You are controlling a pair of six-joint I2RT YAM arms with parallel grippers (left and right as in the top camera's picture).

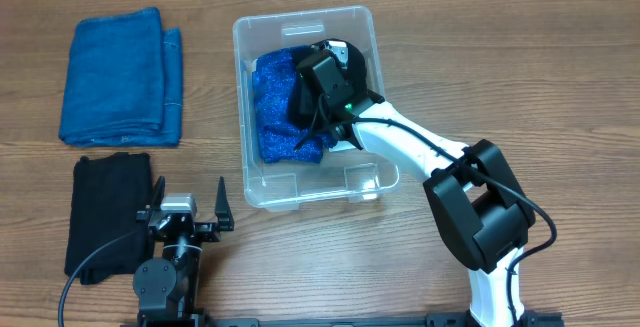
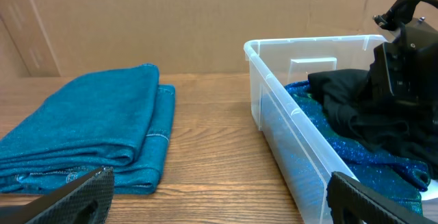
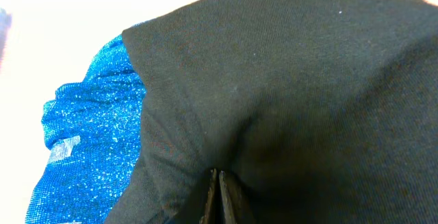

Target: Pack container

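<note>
The container (image 1: 243, 117) stands at the middle of the table (image 1: 520, 57), its long sides running near to far. A glittery blue cloth (image 1: 275, 107) lies inside along its left half. Over the blue cloth hangs a black cloth (image 3: 287, 80), bunched and partly unfolded. The right gripper (image 3: 217, 190) is inside the bin toward the far right, its fingers pressed together on a pinch of that black fabric.

The main risk is at release. If the fingers part while the cloth is this crumpled, it will probably land as a heap rather than flat, using up room the other pieces need. A fold might also snag on a finger and be dragged back out as the arm lifts. From the overhead view I can see that no black fabric drapes over the far rim. If it did, it could slide outside.

A teal towel (image 1: 120, 77) lies folded at the far left, and a second black cloth (image 1: 105, 212) at the near left. The left gripper (image 1: 188, 207) is just right of that second cloth, its fingers spread and holding nothing. Reaching in while the right arm is over the bin could make the two arms collide.
</note>
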